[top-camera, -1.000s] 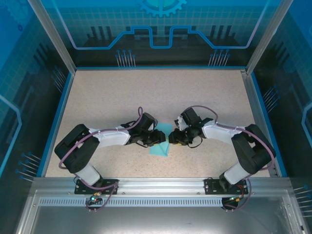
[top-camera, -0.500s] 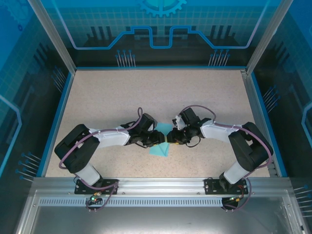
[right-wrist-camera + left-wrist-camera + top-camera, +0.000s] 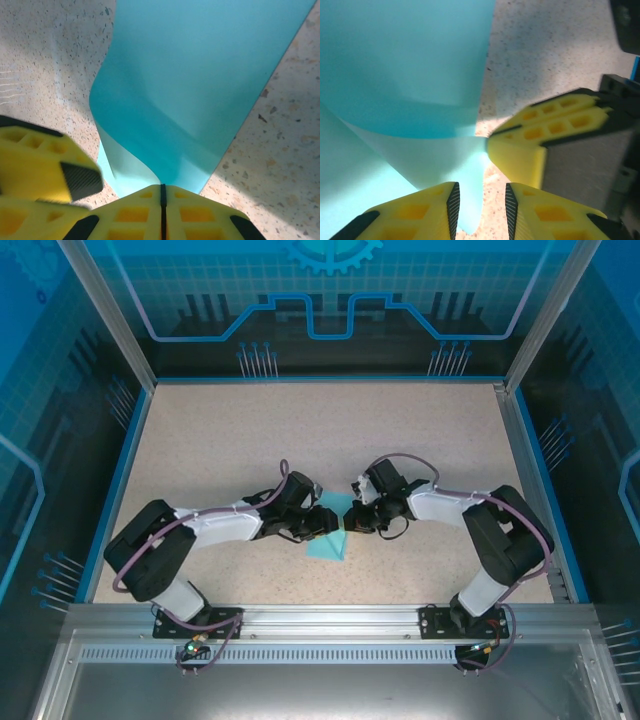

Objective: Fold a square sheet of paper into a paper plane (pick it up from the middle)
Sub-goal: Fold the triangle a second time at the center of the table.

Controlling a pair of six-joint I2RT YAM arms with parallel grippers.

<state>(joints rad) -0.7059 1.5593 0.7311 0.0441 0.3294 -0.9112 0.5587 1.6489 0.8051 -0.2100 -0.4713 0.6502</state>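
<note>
The square sheet of paper (image 3: 325, 544) is light cyan and lies bent at mid-table between both arms. In the right wrist view the paper (image 3: 200, 75) curls upward, and my right gripper (image 3: 161, 189) is shut on its near edge. My right gripper (image 3: 346, 525) meets my left gripper (image 3: 328, 526) nose to nose over the sheet. In the left wrist view my left gripper (image 3: 481, 200) stands open with a gap. A tongue of the paper (image 3: 405, 75) hangs in that gap beside the left pad, unpinched. The right gripper's yellow fingers (image 3: 540, 125) sit just beyond.
The speckled beige table (image 3: 330, 430) is ringed by a blue rim (image 3: 118, 480) and metal posts. An aluminium rail (image 3: 330, 618) carries both arm bases at the near edge. One left finger (image 3: 45, 165) shows at the left of the right wrist view.
The right gripper slid left onto the paper and shut on its edge. The left arm shifted slightly; its jaws stayed apart.
</note>
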